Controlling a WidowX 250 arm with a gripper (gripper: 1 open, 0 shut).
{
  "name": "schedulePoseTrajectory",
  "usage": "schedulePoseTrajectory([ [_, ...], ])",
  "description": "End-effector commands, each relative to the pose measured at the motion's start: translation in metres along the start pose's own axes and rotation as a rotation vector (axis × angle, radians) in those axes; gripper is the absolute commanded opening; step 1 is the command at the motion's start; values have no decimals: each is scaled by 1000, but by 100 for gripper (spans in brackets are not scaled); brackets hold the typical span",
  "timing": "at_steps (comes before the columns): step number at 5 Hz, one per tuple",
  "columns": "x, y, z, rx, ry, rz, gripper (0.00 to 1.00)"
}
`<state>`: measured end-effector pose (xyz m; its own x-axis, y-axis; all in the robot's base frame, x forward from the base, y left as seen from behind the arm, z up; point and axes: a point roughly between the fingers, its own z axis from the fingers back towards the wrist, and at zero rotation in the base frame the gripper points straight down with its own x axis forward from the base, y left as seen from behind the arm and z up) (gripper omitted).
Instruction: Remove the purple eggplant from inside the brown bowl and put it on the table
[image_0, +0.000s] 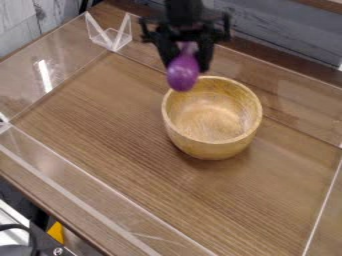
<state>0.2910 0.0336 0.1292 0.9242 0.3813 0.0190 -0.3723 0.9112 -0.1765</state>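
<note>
The purple eggplant (182, 71) hangs in the air above and just left of the brown bowl's (211, 123) far rim, gripped near its top. My gripper (183, 52) points down and is shut on it, with black fingers on either side. The bowl's smooth tan inside shows nothing in it. The bowl rests on the wood-grain table (107, 130), right of centre.
Clear acrylic walls (54, 60) run around the table's edges. A small clear acrylic stand (110, 32) sits at the far left corner. Open wood surface lies left of and in front of the bowl.
</note>
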Motion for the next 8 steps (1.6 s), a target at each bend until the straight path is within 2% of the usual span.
schedulePoseTrajectory([
  [1,-3,24,21,5,-62,-12,0],
  [2,-9,51,21,21,-66,-2,0],
  [3,-15,69,15,37,-66,4,0],
  [5,-18,94,-8,70,-77,27,0],
  [7,-12,110,-36,107,-81,41,0],
  [8,-10,109,-49,124,-78,37,0],
])
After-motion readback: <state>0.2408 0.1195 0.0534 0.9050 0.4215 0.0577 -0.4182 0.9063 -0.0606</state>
